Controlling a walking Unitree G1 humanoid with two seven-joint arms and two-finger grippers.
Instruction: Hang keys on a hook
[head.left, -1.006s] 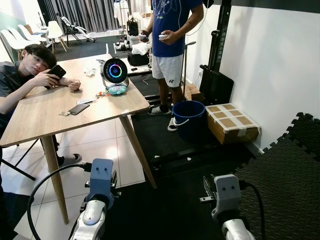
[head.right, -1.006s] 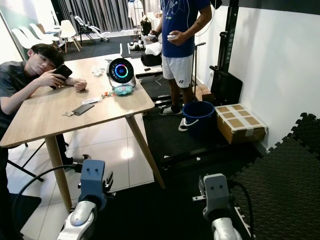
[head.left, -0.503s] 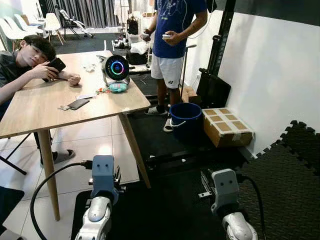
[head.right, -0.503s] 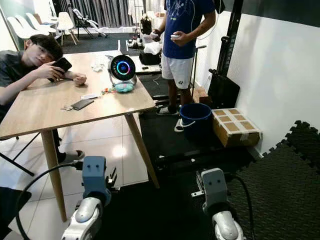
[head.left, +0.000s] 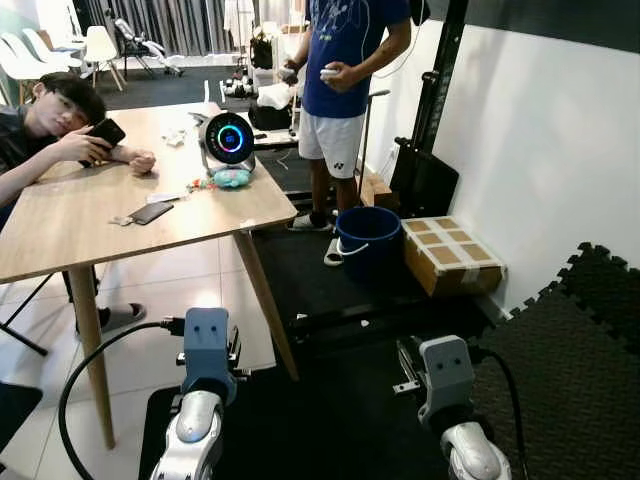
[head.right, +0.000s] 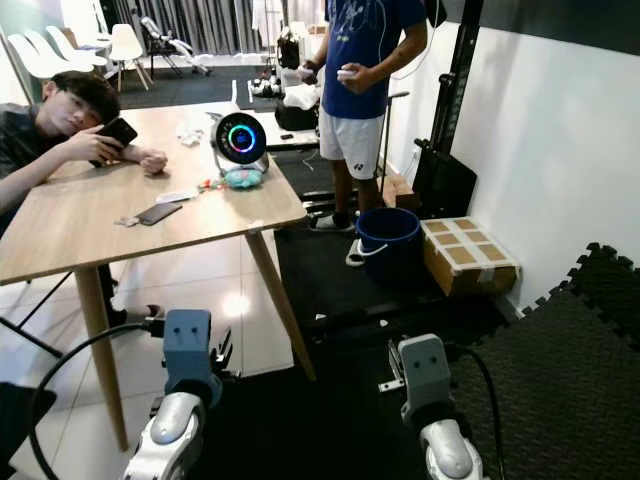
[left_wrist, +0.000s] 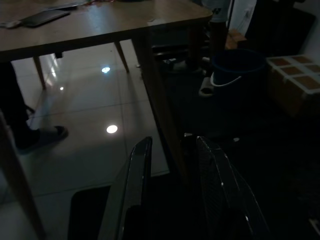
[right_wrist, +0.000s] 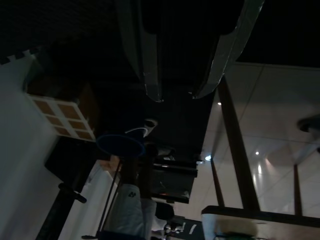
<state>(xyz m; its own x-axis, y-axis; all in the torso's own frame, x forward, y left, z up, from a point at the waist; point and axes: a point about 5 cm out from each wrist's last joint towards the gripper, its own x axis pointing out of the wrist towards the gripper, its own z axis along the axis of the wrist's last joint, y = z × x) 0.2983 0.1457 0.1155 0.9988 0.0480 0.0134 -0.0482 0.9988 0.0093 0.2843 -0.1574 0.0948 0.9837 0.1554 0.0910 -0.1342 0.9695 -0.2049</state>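
Observation:
On the wooden table (head.left: 170, 215), a small bunch that looks like keys (head.left: 121, 220) lies beside a dark phone (head.left: 151, 211). A small colourful item (head.left: 201, 184) lies next to a teal object (head.left: 232, 178). Both arms are held low in front of me, well short of the table: left wrist (head.left: 206, 345), right wrist (head.left: 444, 368). The left wrist view has my left gripper (left_wrist: 172, 142) open with nothing between its fingers, pointing at the table leg. My right gripper (right_wrist: 177, 96) is also open and empty in the dark right wrist view.
A round device with a glowing ring (head.left: 229, 139) stands on the table. One person (head.left: 50, 115) sits leaning on it with a phone. Another person (head.left: 345, 60) stands behind a blue bucket (head.left: 367, 235). A cardboard box (head.left: 452, 255) and black foam mats (head.left: 580, 340) lie to the right.
The whole picture has shifted, so the camera has moved; the table now sits a little further left. Both arms hang as before, and nothing on the table has moved.

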